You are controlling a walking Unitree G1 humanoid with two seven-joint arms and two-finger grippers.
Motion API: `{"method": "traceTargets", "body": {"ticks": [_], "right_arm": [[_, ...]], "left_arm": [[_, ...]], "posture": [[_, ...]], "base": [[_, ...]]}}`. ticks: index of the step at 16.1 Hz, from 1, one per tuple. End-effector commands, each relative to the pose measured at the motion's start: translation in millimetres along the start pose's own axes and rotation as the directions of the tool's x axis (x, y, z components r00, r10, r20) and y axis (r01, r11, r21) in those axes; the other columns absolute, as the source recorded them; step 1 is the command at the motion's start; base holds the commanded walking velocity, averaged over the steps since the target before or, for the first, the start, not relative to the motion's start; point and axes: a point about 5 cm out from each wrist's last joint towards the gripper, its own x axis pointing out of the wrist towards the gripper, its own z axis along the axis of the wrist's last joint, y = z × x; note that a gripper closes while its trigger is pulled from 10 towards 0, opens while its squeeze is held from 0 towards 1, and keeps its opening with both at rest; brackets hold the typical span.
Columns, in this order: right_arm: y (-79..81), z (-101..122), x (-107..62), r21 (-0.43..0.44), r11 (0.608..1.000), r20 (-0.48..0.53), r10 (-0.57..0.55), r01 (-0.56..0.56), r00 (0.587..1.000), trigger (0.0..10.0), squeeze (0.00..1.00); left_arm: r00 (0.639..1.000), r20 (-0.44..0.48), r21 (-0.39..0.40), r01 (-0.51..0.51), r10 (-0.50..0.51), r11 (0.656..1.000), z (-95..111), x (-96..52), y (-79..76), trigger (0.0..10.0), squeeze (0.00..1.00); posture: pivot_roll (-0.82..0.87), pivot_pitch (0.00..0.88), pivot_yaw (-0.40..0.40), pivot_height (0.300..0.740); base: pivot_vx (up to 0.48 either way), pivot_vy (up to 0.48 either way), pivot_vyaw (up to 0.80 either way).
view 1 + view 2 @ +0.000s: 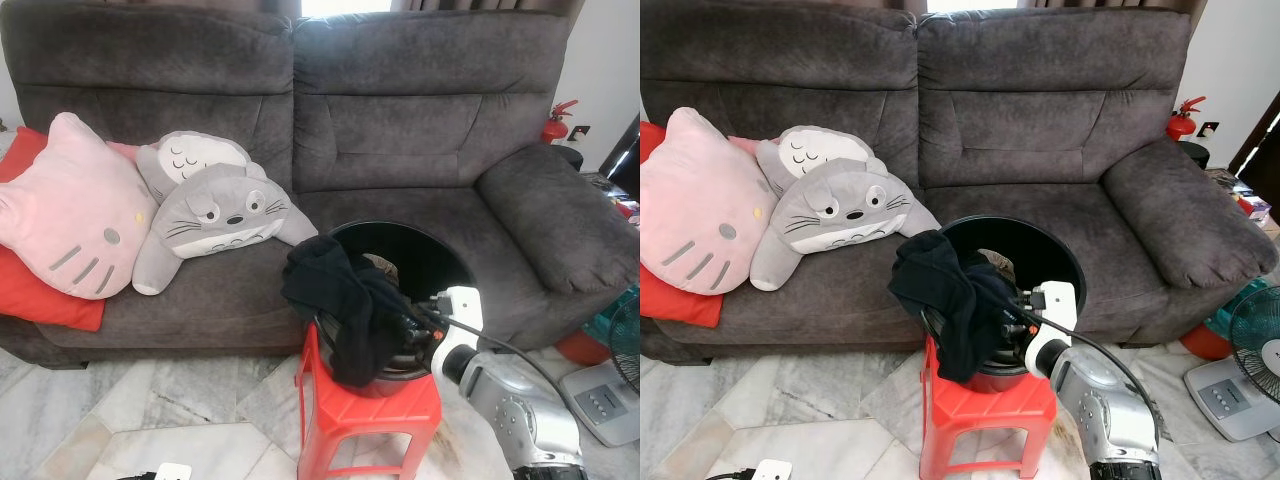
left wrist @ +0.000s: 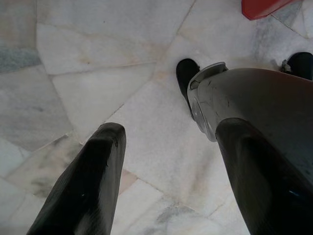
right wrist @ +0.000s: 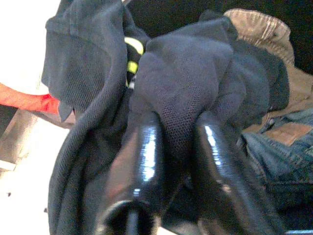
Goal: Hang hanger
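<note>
At lower centre, your right gripper (image 3: 178, 142) is open against the dark garment (image 1: 340, 300) draped over the black bucket (image 1: 440, 262); next, lift it clear.

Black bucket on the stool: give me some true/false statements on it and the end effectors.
1. The black bucket stands on a red stool. True.
2. The right end effector is pinched on the dark garment. False: its fingers are open against it.
3. The bucket is empty. False: it holds clothes, including jeans.
4. The left end effector grips a hanger. False: it hangs open over the marble floor.
5. The dark garment lies flat on the sofa. False: it drapes over the bucket's rim.
</note>
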Motion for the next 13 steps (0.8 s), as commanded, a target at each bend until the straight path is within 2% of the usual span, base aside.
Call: {"method": "traceTargets", "body": {"ticks": [1, 2, 4, 5, 7, 8, 10, 13], "right_arm": [[-3.0, 12, -0.1, -0.011, 1.000, 0.057, -0.024, 0.024, 0.998, 0.0, 0.00], [-2.8, 16, -0.2, -0.011, 1.000, 0.074, -0.027, 0.027, 0.997, 0.0, 0.00], [0.3, 37, -1.0, -0.027, 0.999, 0.159, -0.025, 0.030, 0.987, 0.0, 0.00], [6.8, 60, -3.1, -0.054, 0.998, 0.246, 0.004, 0.010, 0.969, 0.0, 0.00], [12.6, 87, -7.0, -0.076, 0.997, 0.337, 0.022, 0.004, 0.941, 0.0, 0.00], [13.2, 90, -7.7, -0.079, 0.997, 0.347, 0.025, 0.003, 0.938, 0.0, 0.00], [17.0, 116, -13.8, -0.110, 0.994, 0.419, 0.036, 0.011, 0.907, 0.0, 0.00], [20.8, 125, -16.5, -0.132, 0.991, 0.436, 0.050, 0.009, 0.899, 0.0, 0.00]], "left_arm": [[1.000, -0.013, 0.003, 0.002, -0.002, 1.000, -2, 0.1, -2.8, 10.0, 0.00], [1.000, -0.013, 0.003, 0.002, -0.002, 1.000, -2, 0.1, -2.8, 10.0, 0.00], [1.000, -0.013, 0.003, 0.001, -0.001, 1.000, -2, 0.2, -3.2, 10.0, 0.00], [1.000, -0.012, 0.004, 0.002, -0.002, 1.000, -1, 0.3, -3.8, 10.0, 0.00], [1.000, -0.011, 0.004, 0.004, -0.004, 1.000, 0, 0.4, -4.7, 10.0, 0.00], [1.000, -0.011, 0.004, 0.004, -0.004, 1.000, 0, 0.4, -4.8, 10.0, 0.00], [1.000, -0.012, 0.003, 0.004, -0.004, 1.000, -1, 0.3, -4.1, 10.0, 0.00], [1.000, -0.014, 0.001, 0.006, -0.006, 1.000, -2, 0.3, -4.6, 10.0, 0.00]], "posture": [[-0.16, 0.000, -0.040, 0.740], [-0.16, 0.000, -0.040, 0.740], [-0.17, 0.000, -0.037, 0.740], [-0.17, 0.000, -0.037, 0.740], [-0.18, 0.000, -0.035, 0.740], [-0.18, 0.000, -0.035, 0.740], [-0.18, 0.000, -0.034, 0.740], [-0.18, 0.000, -0.037, 0.740]], "base": [[0.000, 0.000, 0.00], [0.000, 0.000, 0.00], [0.000, 0.000, 0.00], [0.000, 0.000, 0.00], [0.000, 0.000, 0.00], [0.000, 0.000, 0.00], [0.000, 0.000, 0.00], [0.000, 0.000, 0.00]]}}
